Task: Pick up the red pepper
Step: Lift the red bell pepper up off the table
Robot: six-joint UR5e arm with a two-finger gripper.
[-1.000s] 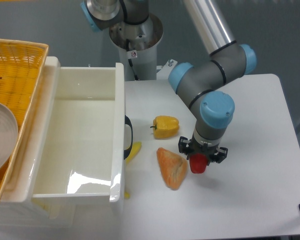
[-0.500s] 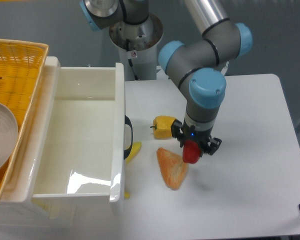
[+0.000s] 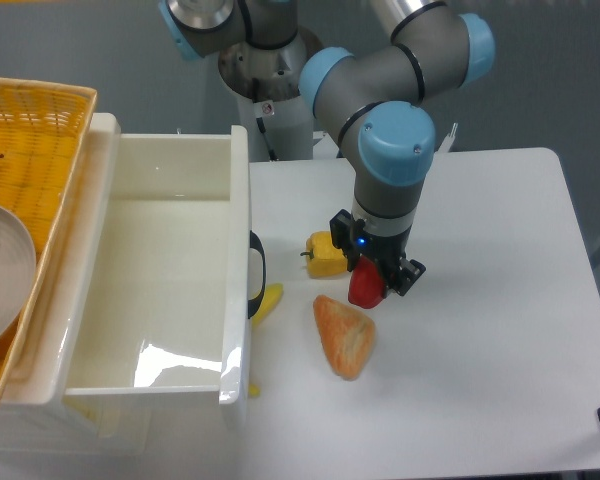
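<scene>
My gripper (image 3: 368,283) is half closed on the red pepper (image 3: 364,287), holding it up above the table (image 3: 500,300), I think, just beside the yellow pepper (image 3: 326,256). I should keep squeezing and lift slowly, straight up.

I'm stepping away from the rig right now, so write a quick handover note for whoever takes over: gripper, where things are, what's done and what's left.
Gripper: half closed on the red pepper, held above the table.
Nearby: the yellow pepper lies just to the camera's left of the gripper; the orange wedge lies below it in the picture. Both are on the table.
Done: the pepper is gripped and appears lifted.
Left: probably nothing but keeping the hold steady and clear of the other two.
</scene>
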